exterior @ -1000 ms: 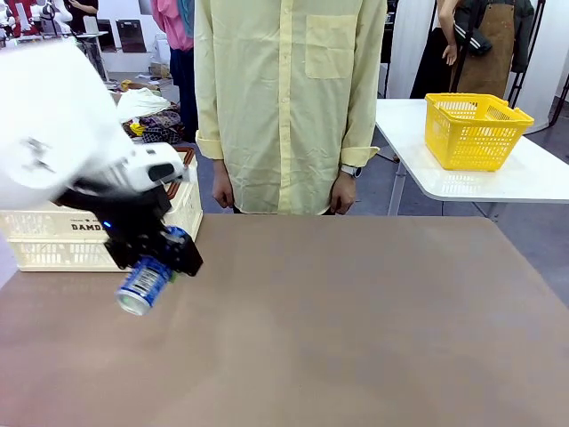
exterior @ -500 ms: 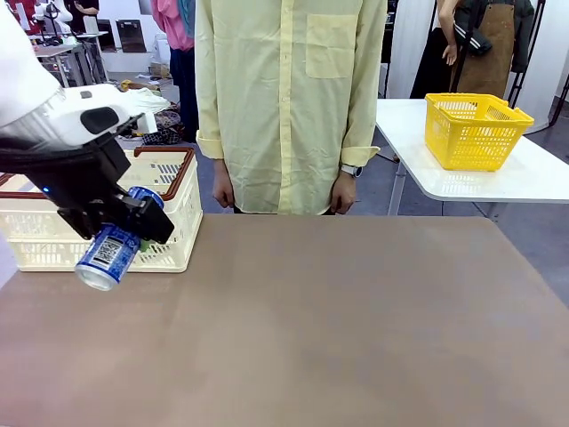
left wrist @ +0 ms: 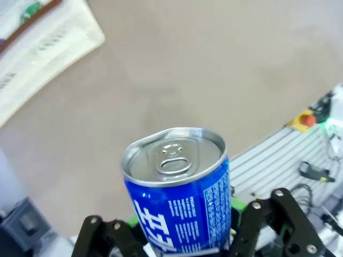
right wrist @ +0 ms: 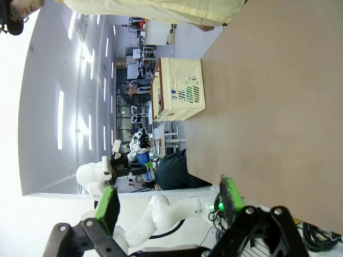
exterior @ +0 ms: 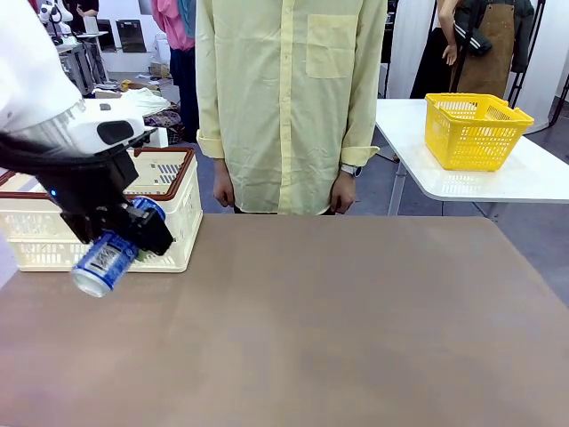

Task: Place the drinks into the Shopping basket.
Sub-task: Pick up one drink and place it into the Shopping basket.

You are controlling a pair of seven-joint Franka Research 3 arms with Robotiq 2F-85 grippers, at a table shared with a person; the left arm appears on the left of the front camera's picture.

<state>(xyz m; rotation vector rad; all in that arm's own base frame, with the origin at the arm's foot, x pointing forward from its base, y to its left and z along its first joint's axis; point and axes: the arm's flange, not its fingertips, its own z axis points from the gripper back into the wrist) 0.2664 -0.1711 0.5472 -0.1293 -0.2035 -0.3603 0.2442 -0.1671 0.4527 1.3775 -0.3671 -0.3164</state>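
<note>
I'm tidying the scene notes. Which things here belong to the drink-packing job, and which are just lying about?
Job:
- blue can, held tilted in the left gripper
- Shopping basket, cream with a brown rim

Lying about:
- yellow basket on the white side table

Blue can (exterior: 104, 261) with white print, silver bottom tilted toward lower left, held above the table at frame left, before the cream slatted Shopping basket (exterior: 169, 222), brown-rimmed.
</note>
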